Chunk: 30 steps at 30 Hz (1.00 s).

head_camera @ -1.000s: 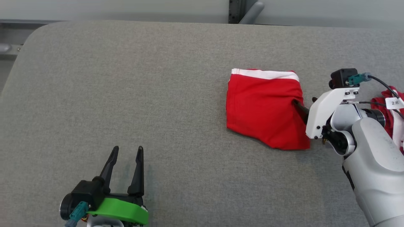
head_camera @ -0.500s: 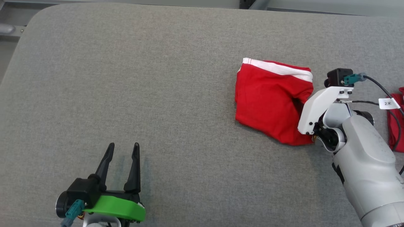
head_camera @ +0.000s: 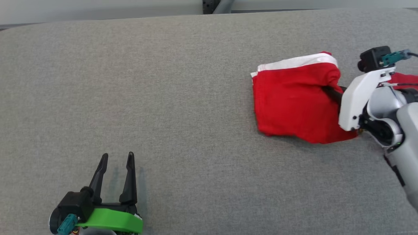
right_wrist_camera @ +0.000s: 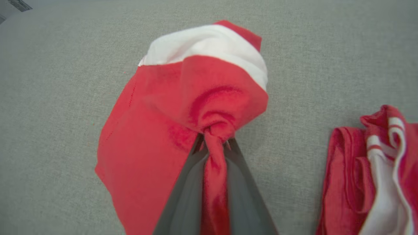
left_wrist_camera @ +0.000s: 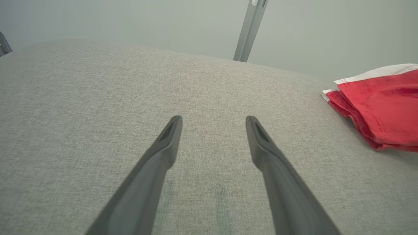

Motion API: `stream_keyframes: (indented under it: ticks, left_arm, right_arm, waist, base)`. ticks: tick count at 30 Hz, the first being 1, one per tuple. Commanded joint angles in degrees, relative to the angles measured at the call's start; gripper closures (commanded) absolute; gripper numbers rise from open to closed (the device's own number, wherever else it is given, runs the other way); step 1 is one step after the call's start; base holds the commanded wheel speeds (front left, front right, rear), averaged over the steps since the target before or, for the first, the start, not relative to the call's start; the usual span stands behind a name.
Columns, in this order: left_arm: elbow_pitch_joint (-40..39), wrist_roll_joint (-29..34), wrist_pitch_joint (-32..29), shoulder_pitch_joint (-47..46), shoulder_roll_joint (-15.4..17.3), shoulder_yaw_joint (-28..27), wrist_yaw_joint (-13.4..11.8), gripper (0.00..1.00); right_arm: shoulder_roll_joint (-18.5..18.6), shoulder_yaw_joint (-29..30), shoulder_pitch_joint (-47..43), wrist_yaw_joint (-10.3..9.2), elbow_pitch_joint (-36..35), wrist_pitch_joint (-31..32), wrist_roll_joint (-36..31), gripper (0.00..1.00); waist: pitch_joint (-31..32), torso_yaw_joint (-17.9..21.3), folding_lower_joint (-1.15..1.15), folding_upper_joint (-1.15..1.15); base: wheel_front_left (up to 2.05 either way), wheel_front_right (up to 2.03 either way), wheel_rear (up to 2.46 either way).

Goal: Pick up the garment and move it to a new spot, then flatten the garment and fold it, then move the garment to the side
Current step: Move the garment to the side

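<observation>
**Two of three stages look done; side move is the one in hand**

Most of the task reads as finished. The garment [head_camera: 294,104] is a compact red block, white band [head_camera: 297,62] along its 12 o'clock edge, lying on the grey table [head_camera: 163,98] at about 2 o'clock in the head view. Stacked layers show at its near edge in the left wrist view [left_wrist_camera: 385,104], so I judge flatten and fold complete. The pickup and first move can't be checked from here, but they're presumably done too.

The right pincer [right_wrist_camera: 214,137] is clenched on the garment's 3 o'clock edge, with a twist of red cloth bunched between its fingers. In the head view its dark fingers [head_camera: 331,93] go in under a puckered fold. That corner looks raised, while the rest of the block seems to rest on the table; I can't tell for sure whether any of it is clear of the surface.

The left pincer [head_camera: 117,154] is released, fingers spread, holding nothing, at 7 o'clock in the head view and well apart from the garment. It appears idle [left_wrist_camera: 214,119].

A second red bundle [right_wrist_camera: 369,169] with white stripes lies at 3 o'clock of the garment, near it but not touching.

What's left, by my read: carry the block to the side, set it down, let go. The risk is that the one-edge grip pulls the fold loose.
</observation>
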<state>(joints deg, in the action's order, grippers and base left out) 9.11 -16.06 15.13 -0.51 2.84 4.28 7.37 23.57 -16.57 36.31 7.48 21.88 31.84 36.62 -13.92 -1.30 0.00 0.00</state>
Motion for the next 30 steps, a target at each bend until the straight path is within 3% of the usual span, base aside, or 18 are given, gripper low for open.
stream_keyframes:
  ticks: [1, 7, 12, 16, 24, 30]
  left_arm:
    - [-0.5, -0.6, 0.0, 0.6, 0.2, -0.1, -0.2, 0.00]
    - [-1.3, -0.6, 0.0, 1.2, 0.2, -0.5, -0.3, 0.00]
    - [-1.5, 0.0, 0.0, 0.6, 0.2, -0.9, -0.1, 0.00]
    - [-1.2, 0.6, 0.0, -0.4, 0.2, -0.6, 0.0, 0.00]
    - [-1.4, 1.6, 0.0, -1.6, 0.2, -1.1, 0.1, 0.00]
    - [-1.4, 2.8, 0.0, -2.6, 0.2, -1.6, 0.1, 0.00]
  right_arm:
    - [2.0, 0.6, -1.2, 0.01, -2.9, 2.0, 0.6, 1.00]
    - [9.1, 6.2, -4.0, 0.01, -15.1, 13.3, 1.5, 1.00]
    - [10.6, 12.4, -4.6, 0.01, -19.8, 21.2, 0.9, 1.00]
    - [10.8, 16.3, -5.1, 0.01, -19.3, 25.5, -1.1, 1.00]
    - [11.6, 21.9, -3.9, 0.00, -16.5, 27.8, -5.0, 1.00]
    - [13.7, 24.7, -3.9, 0.00, -11.8, 25.0, -9.4, 1.00]
  waist:
    - [0.7, 2.7, 0.00, 0.00]
    - [-0.1, 4.2, 0.00, 0.00]
    - [-1.3, 4.1, 0.00, 0.00]
    - [-2.4, 3.3, 0.00, 0.00]
    - [-5.6, 1.6, 0.00, 0.00]
    - [-8.5, 0.5, 0.00, 0.00]
  base:
    - [0.00, 0.00, 0.00]
    - [0.00, 0.00, 0.00]
    - [0.00, 0.00, 0.00]
    - [0.00, 0.00, 0.00]
    - [0.00, 0.00, 0.00]
    - [0.00, 0.00, 0.00]
